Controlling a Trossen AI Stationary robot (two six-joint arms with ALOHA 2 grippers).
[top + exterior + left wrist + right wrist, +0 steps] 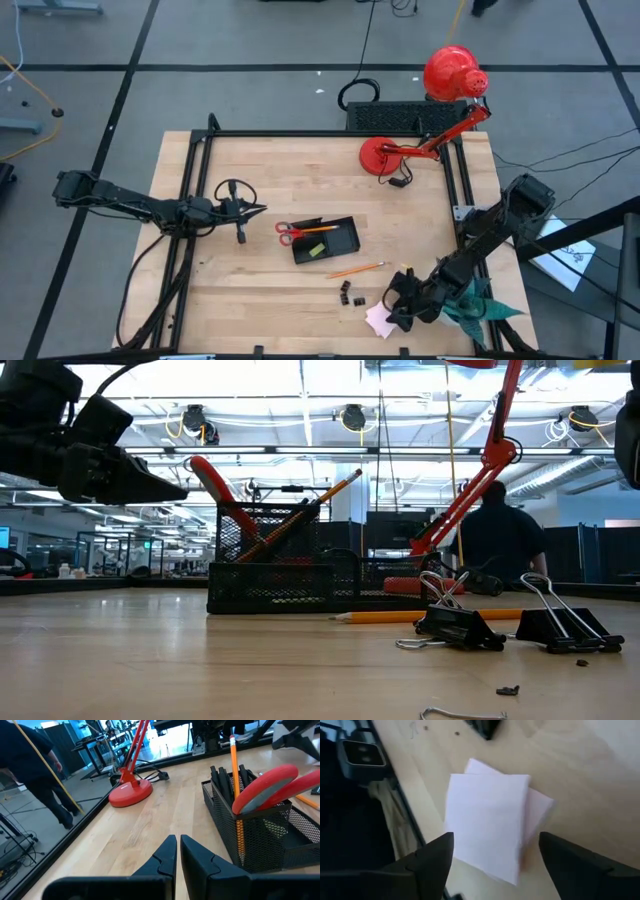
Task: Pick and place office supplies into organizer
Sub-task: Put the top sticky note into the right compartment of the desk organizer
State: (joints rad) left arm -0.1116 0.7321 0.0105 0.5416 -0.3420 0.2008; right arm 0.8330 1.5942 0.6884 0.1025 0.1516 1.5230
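The black mesh organizer stands mid-table. It holds red-handled scissors, an orange pencil and a yellow-green piece. Another pencil and black clips lie on the wood in front of it. The pink sticky-note pad lies flat near the table's near right edge. My right gripper hovers over it, slanting down and open, one finger on each side of the pad without touching it. My left gripper is shut and empty, left of the organizer.
A red desk lamp stands at the far right with a black ribbed box behind it. A teal paper plant sits beside my right arm. The table's metal frame rail runs close to the pad. A person stands beyond the table.
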